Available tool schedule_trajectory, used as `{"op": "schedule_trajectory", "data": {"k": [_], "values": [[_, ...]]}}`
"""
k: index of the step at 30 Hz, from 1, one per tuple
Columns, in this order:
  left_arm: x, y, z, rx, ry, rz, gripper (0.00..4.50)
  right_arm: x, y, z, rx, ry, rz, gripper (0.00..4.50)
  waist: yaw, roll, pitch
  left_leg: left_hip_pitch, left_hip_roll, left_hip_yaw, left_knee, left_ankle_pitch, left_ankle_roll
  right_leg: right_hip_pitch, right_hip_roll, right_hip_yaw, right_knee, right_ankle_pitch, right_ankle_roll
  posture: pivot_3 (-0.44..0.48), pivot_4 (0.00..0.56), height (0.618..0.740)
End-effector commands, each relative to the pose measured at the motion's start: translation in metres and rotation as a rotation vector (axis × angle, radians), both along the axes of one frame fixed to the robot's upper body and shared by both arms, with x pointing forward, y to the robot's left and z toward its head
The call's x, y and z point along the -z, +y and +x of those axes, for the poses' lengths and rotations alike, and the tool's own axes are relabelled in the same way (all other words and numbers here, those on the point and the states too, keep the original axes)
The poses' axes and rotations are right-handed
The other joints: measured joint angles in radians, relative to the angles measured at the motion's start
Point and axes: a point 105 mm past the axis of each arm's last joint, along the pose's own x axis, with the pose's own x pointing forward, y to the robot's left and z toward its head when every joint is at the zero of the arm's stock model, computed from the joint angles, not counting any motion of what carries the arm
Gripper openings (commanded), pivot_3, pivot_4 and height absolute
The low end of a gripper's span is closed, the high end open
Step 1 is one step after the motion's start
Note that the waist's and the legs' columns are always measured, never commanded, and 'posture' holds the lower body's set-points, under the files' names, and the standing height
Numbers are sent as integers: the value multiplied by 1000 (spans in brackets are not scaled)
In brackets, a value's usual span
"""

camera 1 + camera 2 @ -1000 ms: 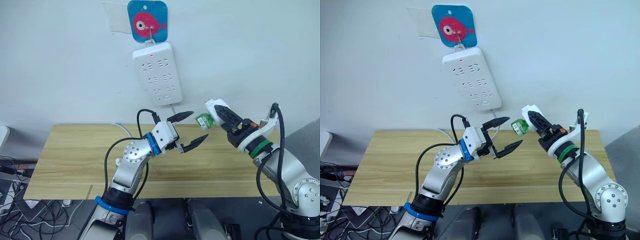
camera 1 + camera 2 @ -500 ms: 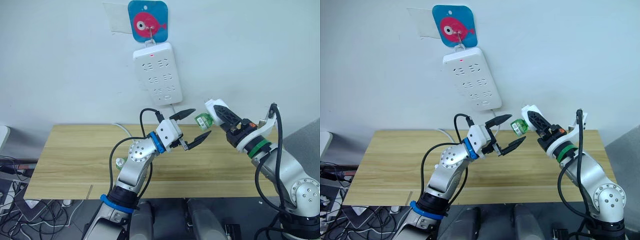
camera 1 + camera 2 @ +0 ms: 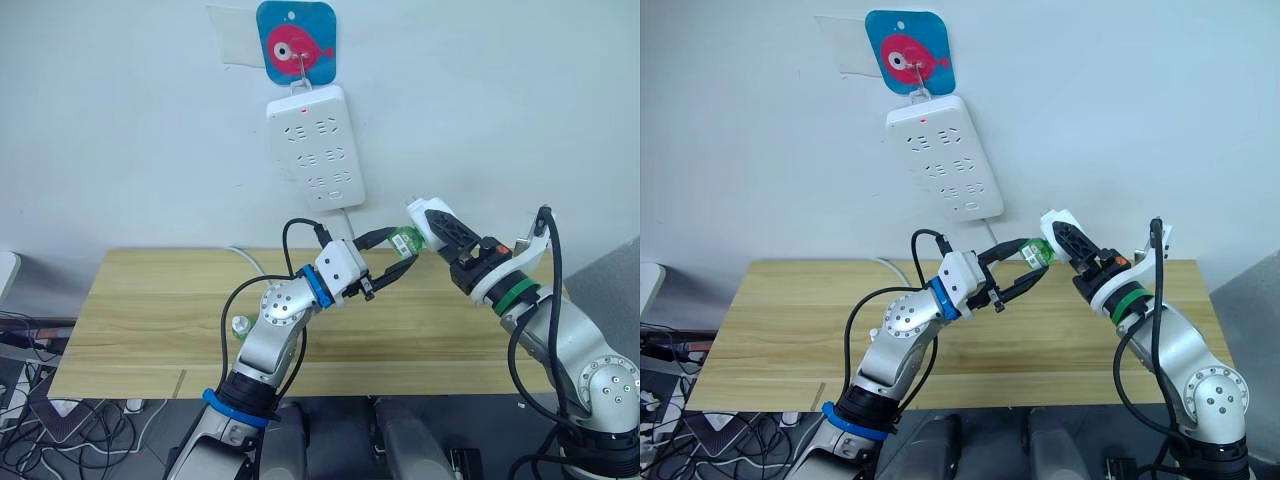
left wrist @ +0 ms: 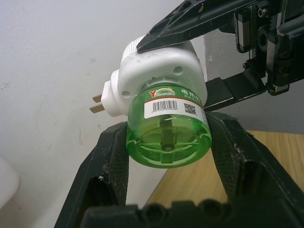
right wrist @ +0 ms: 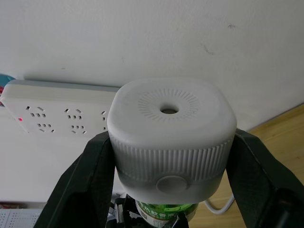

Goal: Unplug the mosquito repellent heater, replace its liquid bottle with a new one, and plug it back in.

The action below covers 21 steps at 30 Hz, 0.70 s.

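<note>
Wooden tabletop fills the lower part of the head views, and near its centre-left a small green bottle with a white cap, the new one, stands just beside the left arm. Just right of the centre of the frame the left pincer has its two black fingers set on either side of the green liquid bottle, close against its sides, though the pictures do not settle whether they press on it. That bottle is screwed into the mosquito repellent heater, which the right pincer holds clamped between its black fingers, in the air right of centre, its two metal prongs bare and pointing toward the wall. Farther back, in the upper middle, the white power strip hangs on the wall from a hook under a blue card with a pink fish.
</note>
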Motion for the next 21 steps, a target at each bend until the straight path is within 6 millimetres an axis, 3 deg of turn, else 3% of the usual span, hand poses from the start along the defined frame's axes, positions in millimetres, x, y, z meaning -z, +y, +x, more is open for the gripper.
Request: {"op": "schedule_trajectory", "data": {"k": [1,7,12,21], "values": [[-9,-3,-4,20,-35,-32,2253,-15,5,-7,-22,-64,4,2899,0,0,0,0,0,0,0,0,0,0,0,0,0,0,0,52,254,740],[-8,-3,-1,18,-29,-26,2253,-15,5,-9,-28,-69,-7,2899,0,0,0,0,0,0,0,0,0,0,0,0,0,0,0,47,248,740],[-6,-2,-1,50,-29,-14,2253,-14,4,-14,-60,-72,-17,4465,0,0,0,0,0,0,0,0,0,0,0,0,0,0,0,45,241,740],[-5,12,-3,180,-71,42,2253,-2,-24,-36,-176,-84,-185,4465,3,0,-2,1,-1,0,1,0,1,2,-1,-2,0,1,0,47,222,740]]}}
